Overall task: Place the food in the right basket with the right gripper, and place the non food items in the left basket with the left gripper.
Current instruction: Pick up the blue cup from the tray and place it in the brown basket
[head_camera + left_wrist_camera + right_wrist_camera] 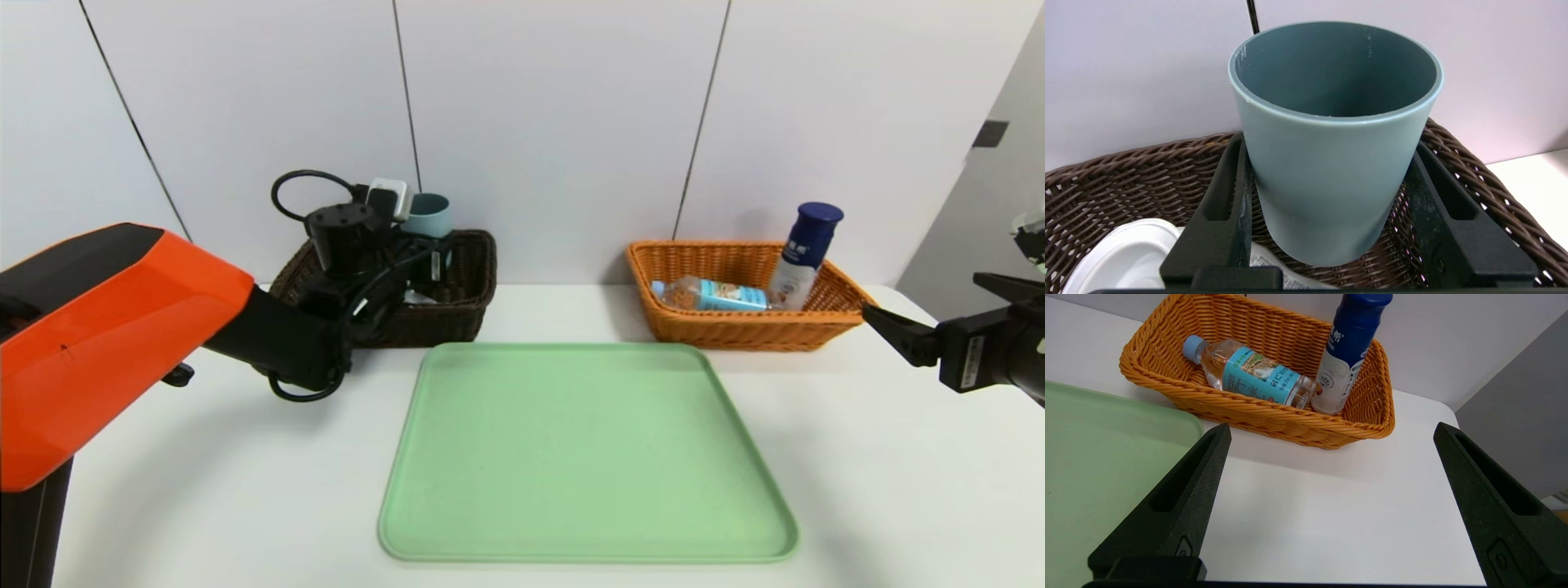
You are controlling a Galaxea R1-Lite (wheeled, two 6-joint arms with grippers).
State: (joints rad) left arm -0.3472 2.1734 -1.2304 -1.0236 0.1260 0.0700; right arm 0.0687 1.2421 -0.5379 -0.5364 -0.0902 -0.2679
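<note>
My left gripper (424,255) (1329,143) is shut on the teal-grey cup (429,214) (1331,163), held upright just above the dark brown left basket (467,309) (1126,171). A flat round white case (1122,257) lies in that basket, with another white item (1267,263) partly hidden under the cup. The orange right basket (735,331) (1274,420) holds the food: a clear water bottle (712,295) (1253,375) lying down and a white bottle with a navy cap (806,249) (1345,359) leaning in its corner. My right gripper (921,294) (1332,433) hovers open and empty near the table's right edge.
A bare light-green tray (588,457) (1106,457) lies in the middle of the white table (898,490), in front of both baskets. The wall stands close behind the baskets. The table's right edge is near my right arm.
</note>
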